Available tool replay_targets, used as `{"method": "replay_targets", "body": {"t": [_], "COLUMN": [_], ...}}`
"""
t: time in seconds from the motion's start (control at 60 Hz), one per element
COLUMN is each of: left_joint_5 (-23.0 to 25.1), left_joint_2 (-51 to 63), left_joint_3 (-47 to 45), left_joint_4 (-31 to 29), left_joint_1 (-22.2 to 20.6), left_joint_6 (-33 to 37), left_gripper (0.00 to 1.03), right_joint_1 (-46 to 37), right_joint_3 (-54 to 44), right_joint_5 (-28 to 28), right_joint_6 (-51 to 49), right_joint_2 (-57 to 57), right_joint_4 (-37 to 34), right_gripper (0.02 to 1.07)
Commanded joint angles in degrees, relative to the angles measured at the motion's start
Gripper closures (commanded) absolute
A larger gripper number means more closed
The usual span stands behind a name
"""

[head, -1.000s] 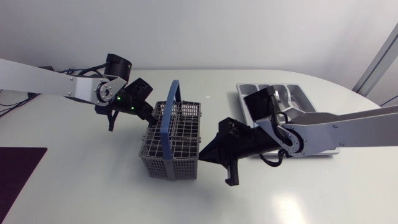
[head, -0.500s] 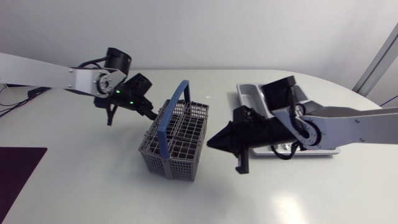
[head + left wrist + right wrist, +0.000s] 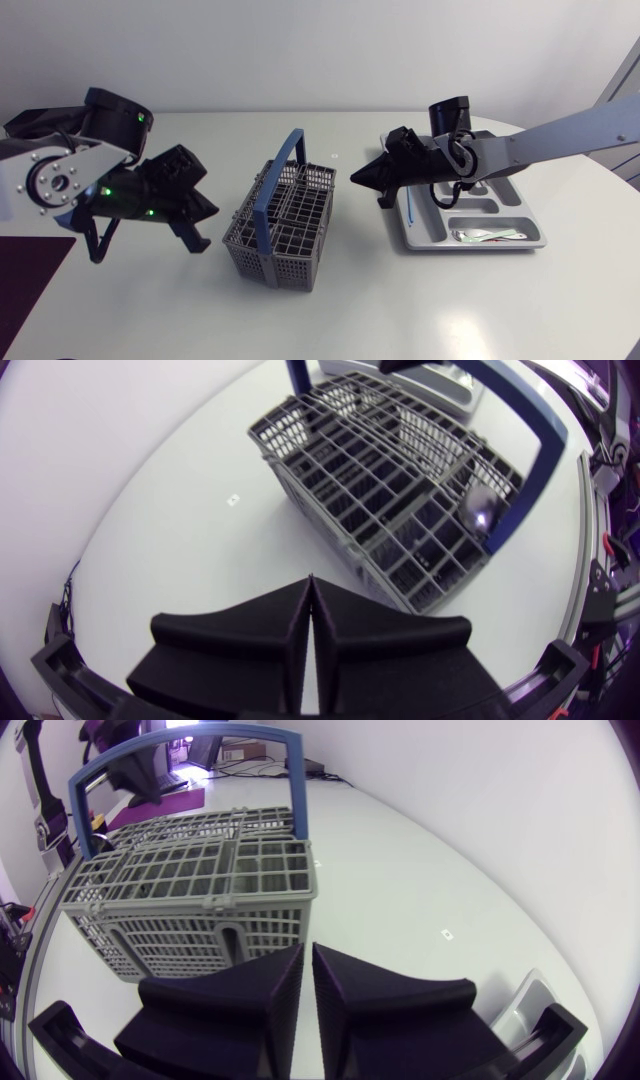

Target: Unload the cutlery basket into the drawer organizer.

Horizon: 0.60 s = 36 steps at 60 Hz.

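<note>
Both our left gripper (image 3: 310,582) and right gripper (image 3: 306,950) are clenched empty, and we judge the light, stiff plastic basket (image 3: 292,215) best gripped by its blue handle (image 3: 278,185).

One grey cutlery basket (image 3: 285,225) with one blue handle (image 3: 277,180); one drawer organizer (image 3: 532,237). Two grippers: left gripper (image 3: 197,222), right gripper (image 3: 366,178). In the organizer: one thin blue piece (image 3: 412,208), plus silver cutlery (image 3: 482,236) in one compartment, count unclear.
</note>
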Motion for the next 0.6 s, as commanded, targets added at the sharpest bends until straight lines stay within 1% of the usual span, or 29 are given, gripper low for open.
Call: {"method": "replay_targets", "body": {"t": [0.0,0.167,0.267,0.417,0.583], "left_joint_5": [0.56,0.65,0.74,0.74,1.0], "left_joint_2": [-1.49,-2.02,-2.02,0.62,2.73], "left_joint_3": [-4.23,-8.27,-8.8,-9.06,-8.8], "left_joint_4": [-0.84,-1.19,-0.92,2.86,7.43], "left_joint_1": [-1.54,-4.53,-4.97,-5.15,-5.06], "left_joint_6": [2.39,2.92,2.48,0.72,-0.95], "left_gripper": [1.0,1.0,1.0,1.0,1.0], "right_joint_1": [0.42,1.3,2.27,3.32,3.94], "right_joint_3": [3.84,9.82,13.07,15.0,12.45], "right_joint_5": [0.3,0.74,0.83,0.74,-2.51], "right_joint_6": [3.16,6.59,7.82,8.25,6.67], "right_joint_2": [3.42,8.43,10.98,12.56,10.81], "right_joint_4": [0.92,2.68,2.68,2.41,1.18], "right_gripper": [0.92,0.92,0.92,0.92,0.92]}}
